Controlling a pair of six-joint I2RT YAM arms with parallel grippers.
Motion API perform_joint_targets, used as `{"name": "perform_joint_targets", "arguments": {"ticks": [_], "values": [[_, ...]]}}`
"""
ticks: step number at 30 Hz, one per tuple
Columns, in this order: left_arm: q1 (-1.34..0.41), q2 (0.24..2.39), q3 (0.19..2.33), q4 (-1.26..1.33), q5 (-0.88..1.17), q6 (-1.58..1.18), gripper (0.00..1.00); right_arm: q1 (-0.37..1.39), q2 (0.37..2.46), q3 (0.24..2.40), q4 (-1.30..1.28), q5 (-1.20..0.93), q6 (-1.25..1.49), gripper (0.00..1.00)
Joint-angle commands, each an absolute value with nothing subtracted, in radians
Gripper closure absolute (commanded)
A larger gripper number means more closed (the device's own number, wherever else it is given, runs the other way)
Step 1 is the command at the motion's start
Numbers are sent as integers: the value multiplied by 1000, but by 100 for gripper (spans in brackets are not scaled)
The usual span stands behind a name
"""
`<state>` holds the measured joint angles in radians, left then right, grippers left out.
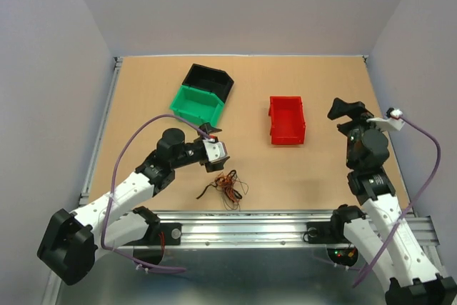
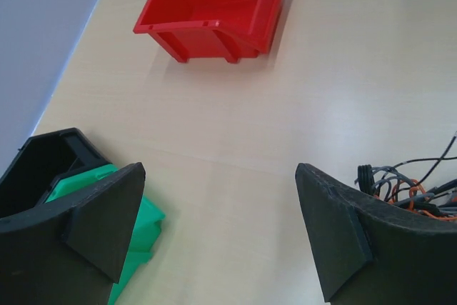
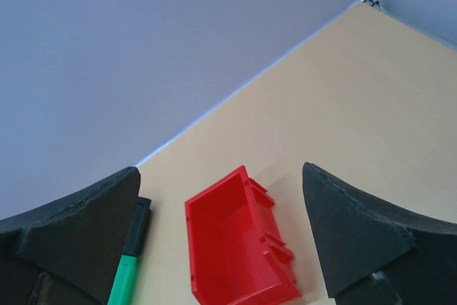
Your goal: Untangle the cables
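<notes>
ITEM 1: cables [image 1: 227, 189]. Thin blk, orange-red & brown wires in one loose tangled bunch, lying on table [image 1: 314, 169] at abt 6 o'clock from its ctr, near front edge. In left wrist view [image 2: 410, 191], partly hidden behind a finger.

ITEM 2: left gripper [image 1: 214, 144]. At 11 o'clock of cables, close by. Fingers spread wide, nothing betw. them [image 2: 220, 198].

ITEM 3: right gripper [image 1: 350, 116]. At 3 o'clock of red bin, apart from it. Jaws fully apart, holding nothing [image 3: 220, 198].

ITEM 4: red bin [image 1: 287, 120]. Upright, 3 o'clock of table ctr.

ITEM 5: green bin [image 1: 196, 103]. 10 o'clock of ctr; black bin [image 1: 211, 80] touching it at its 1 o'clock.
</notes>
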<state>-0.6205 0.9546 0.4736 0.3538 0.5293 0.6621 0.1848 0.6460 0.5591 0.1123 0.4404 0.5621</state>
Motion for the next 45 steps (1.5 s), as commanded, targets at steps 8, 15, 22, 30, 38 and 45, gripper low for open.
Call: {"name": "perform_joint_targets", "arguments": {"ticks": [8, 15, 22, 30, 38, 45], "values": [[-634, 960, 558, 169, 695, 781, 1, 186, 594, 511, 92, 230, 771, 0], [-698, 925, 555, 81, 695, 842, 1, 186, 614, 525, 114, 6, 672, 0], [-836, 1035, 552, 80, 505, 854, 1, 184, 663, 546, 114, -101, 609, 0], [-854, 1192, 587, 107, 416, 844, 31, 186, 692, 551, 114, -172, 580, 0], [-856, 1272, 626, 87, 413, 841, 91, 186, 712, 549, 112, -180, 583, 0], [-828, 1308, 656, 264, 276, 668, 100, 186, 816, 561, 112, -227, 557, 0]]}}
